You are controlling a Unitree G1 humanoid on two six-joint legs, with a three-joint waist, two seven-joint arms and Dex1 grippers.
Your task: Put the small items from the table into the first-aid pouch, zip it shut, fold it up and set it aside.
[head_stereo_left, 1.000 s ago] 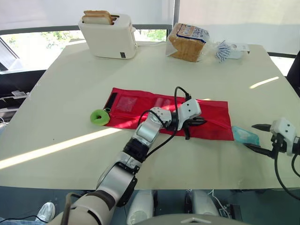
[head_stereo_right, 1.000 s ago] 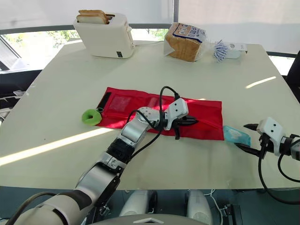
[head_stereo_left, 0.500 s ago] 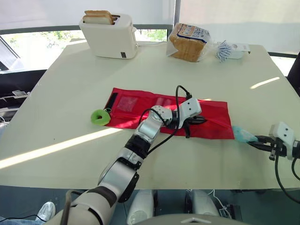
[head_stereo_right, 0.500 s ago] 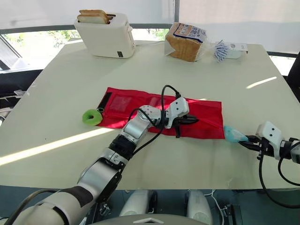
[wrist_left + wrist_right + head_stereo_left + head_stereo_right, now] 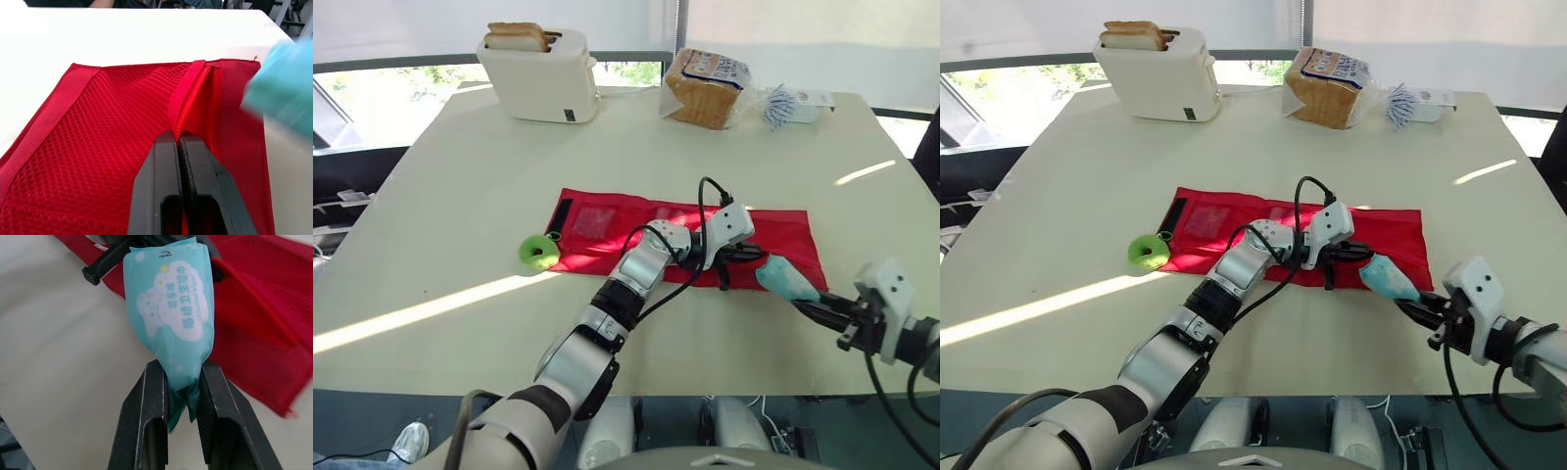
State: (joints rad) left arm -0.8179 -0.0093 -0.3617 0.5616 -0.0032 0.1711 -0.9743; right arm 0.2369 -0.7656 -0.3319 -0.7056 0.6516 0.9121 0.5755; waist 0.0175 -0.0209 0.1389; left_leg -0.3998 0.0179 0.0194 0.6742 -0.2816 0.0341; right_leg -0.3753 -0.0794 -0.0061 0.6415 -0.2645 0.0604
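A red mesh first-aid pouch [image 5: 607, 220] lies flat mid-table. My left gripper [image 5: 754, 257] is shut on the raised zipper edge [image 5: 183, 105] near the pouch's right end, holding it up a little. My right gripper [image 5: 181, 369] is shut on the tail of a teal wipes packet [image 5: 171, 308]. The packet [image 5: 783, 279] hangs just above the table, its front end right beside the left fingertips at the pouch's near right edge. A green ring [image 5: 539, 252] lies on the table just off the pouch's left end.
A white toaster [image 5: 540, 73] with bread slices stands at the back left. A bagged loaf [image 5: 705, 88] and a small blue-and-white packet [image 5: 793, 106] sit at the back right. The table's front edge [image 5: 705, 387] runs close below the right gripper.
My right gripper shut on the teal packet, lifted it from the table right of the pouch and carried it left to the left gripper. The left gripper kept its hold.
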